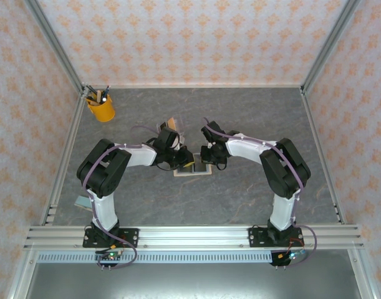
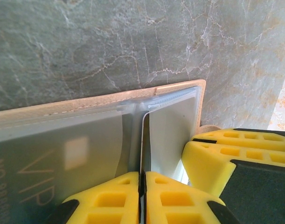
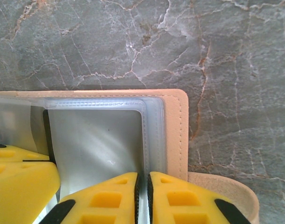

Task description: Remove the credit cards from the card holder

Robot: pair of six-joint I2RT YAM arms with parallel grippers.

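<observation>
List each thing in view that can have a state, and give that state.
card holder: open, lying flat.
credit card: tucked inside the holder.
left gripper: jaws shut on sleeve page.
right gripper: jaws slightly open.
pen cup: upright, holding pens.

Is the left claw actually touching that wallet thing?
Touching. The left wrist view shows the left claw pinched on a thin sleeve page of the open card holder.

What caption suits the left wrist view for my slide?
Left pincer closed on an upright sleeve edge in the open card holder, beside a VIP card.
</observation>
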